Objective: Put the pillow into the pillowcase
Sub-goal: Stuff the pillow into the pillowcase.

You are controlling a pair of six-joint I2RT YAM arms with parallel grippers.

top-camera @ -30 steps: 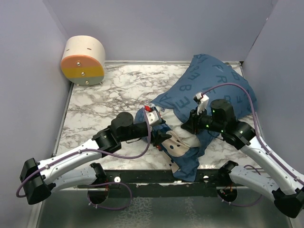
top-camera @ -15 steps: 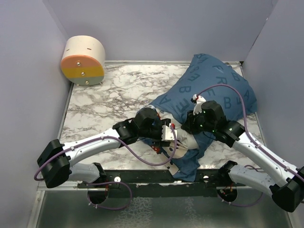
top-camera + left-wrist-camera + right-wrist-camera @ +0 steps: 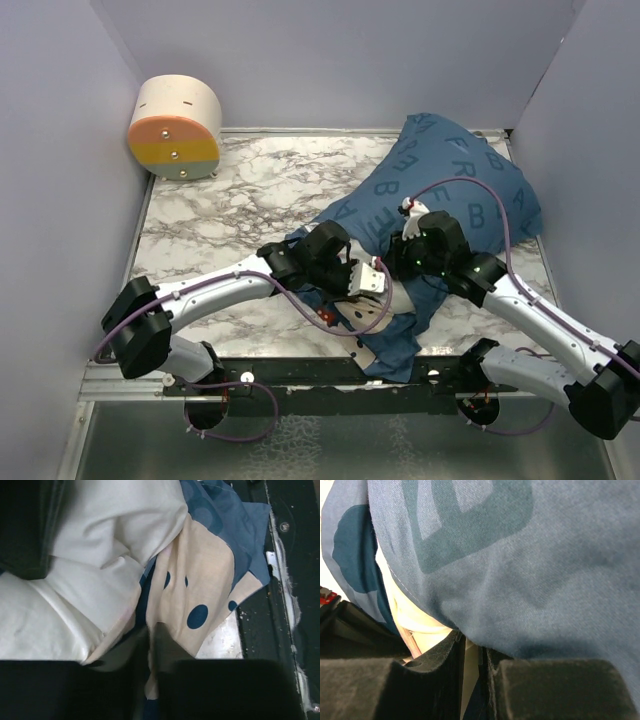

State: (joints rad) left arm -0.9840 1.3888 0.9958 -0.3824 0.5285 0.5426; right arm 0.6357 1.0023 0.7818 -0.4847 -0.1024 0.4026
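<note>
The blue pillowcase (image 3: 455, 190) with darker letters lies bulging at the back right, its mouth toward the front edge. The white pillow (image 3: 75, 595) fills it and shows at the mouth, next to a cream mouse-face print (image 3: 200, 580). My left gripper (image 3: 372, 283) is at the mouth, shut on the pillowcase's cream-printed edge (image 3: 151, 632). My right gripper (image 3: 402, 262) sits just to its right, shut on the blue upper edge of the pillowcase (image 3: 520, 580), with fabric pinched between its fingers (image 3: 472, 647).
A round cream and orange box (image 3: 176, 128) stands at the back left corner. Purple walls close in the marble table (image 3: 240, 200) on three sides. A black rail (image 3: 300, 375) runs along the front edge, and the pillowcase's lower flap hangs over it.
My left arm has come down at the mouth of the pillowcase, and its gripper has shut on the printed edge. My right gripper has come down slightly, still holding fabric.
</note>
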